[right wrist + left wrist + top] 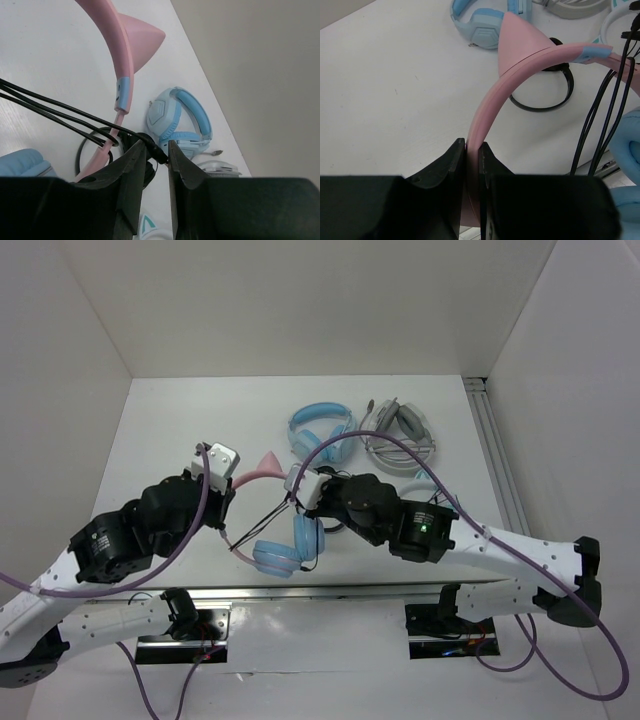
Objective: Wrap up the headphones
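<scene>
Holding the headphones [275,558] steady, left gripper [472,147] is clamping tight on headband [490,100]; right gripper [157,145] is straddling taut cable [60,112] for winding, jaws narrowly parted, grip unclear.

Headphones [268,462]: pink band [489,100], lt blue cups [277,557], blk cable [100,120].

Plain white walls [300,310] enclose the white tabletop [180,430] on three sides; a metal rail [497,460] lines its right edge.
</scene>
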Robot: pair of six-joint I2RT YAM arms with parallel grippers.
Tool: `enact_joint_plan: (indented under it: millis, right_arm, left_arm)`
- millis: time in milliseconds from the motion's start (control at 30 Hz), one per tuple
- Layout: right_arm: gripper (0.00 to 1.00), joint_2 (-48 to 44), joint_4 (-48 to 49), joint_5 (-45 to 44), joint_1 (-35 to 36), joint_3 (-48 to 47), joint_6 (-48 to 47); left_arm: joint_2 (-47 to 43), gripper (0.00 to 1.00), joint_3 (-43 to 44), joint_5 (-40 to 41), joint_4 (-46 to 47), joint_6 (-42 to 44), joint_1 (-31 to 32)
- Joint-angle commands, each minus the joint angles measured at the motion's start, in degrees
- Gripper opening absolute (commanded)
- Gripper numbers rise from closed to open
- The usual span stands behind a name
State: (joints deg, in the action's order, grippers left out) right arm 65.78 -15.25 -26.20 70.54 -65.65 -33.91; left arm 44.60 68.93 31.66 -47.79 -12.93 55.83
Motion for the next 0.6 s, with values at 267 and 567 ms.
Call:
enact_joint_plan:
  millis: [267,567]
  right_arm:
    - [0.48,-3.1,3.0,-2.6,-7.5,0.3,1.7]
    - [0.97,-3.1,3.0,1.8,-12.4,0.3,4.1]
  left_arm:
    - [-0.6,0.00,1.7,2.8,-0.6,-4.1,0.3]
    - [-0.6,0.00,1.7,2.8,-1.7,-5.3,0.3]
